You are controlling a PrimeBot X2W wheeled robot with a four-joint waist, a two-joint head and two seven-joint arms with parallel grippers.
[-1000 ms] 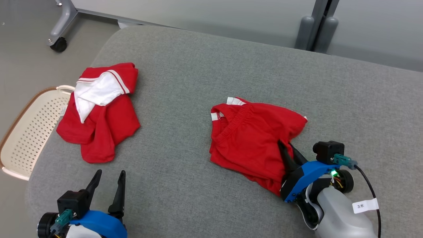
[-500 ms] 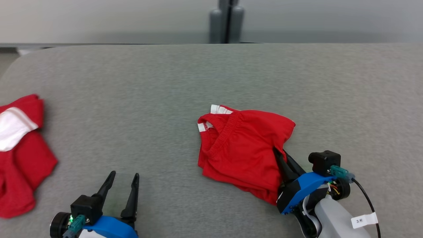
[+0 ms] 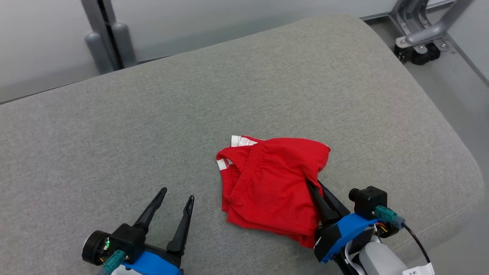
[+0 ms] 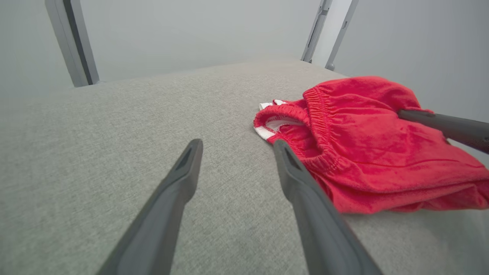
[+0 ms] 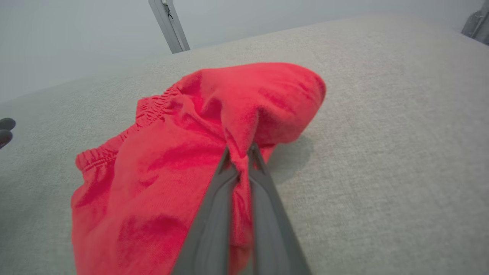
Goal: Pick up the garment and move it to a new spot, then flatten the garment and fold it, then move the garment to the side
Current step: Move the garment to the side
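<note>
garment (image 3: 273,187), a red bunched piece with an elastic waistband (image 3: 244,173), lies right of centre and low in the head view on the grey cushion (image 3: 114,133). its longer run goes from the white tabs (image 3: 240,140) at its upper left down to the hem at its lower right. the waistband opening faces the left of the frame.

the right gripper (image 3: 312,182) comes in from the lower right of the head view and sits at the garment's right edge. its fingers are pressed together on a pinched ridge of red cloth, seen plainly in the right wrist view (image 5: 240,152). so the cloth lies up and left of that gripper, and any carry drags the bulk behind the pinch.

the left gripper (image 3: 177,194) is at the lower left, fingers apart and holding nothing. it stands near the waistband side but clear of it. in the left wrist view (image 4: 237,143) the cloth lies just to the right of its fingers. the right arm is the nearer one and already has the cloth.

against the frame a second ago, the right fingers stood astride the fold with a gap and are now shut on it. the head camera has swung right, so the other red garment and the basket are out of frame, and a wheeled frame (image 3: 416,42) shows at the upper right. the garment's shape looks unchanged.
</note>
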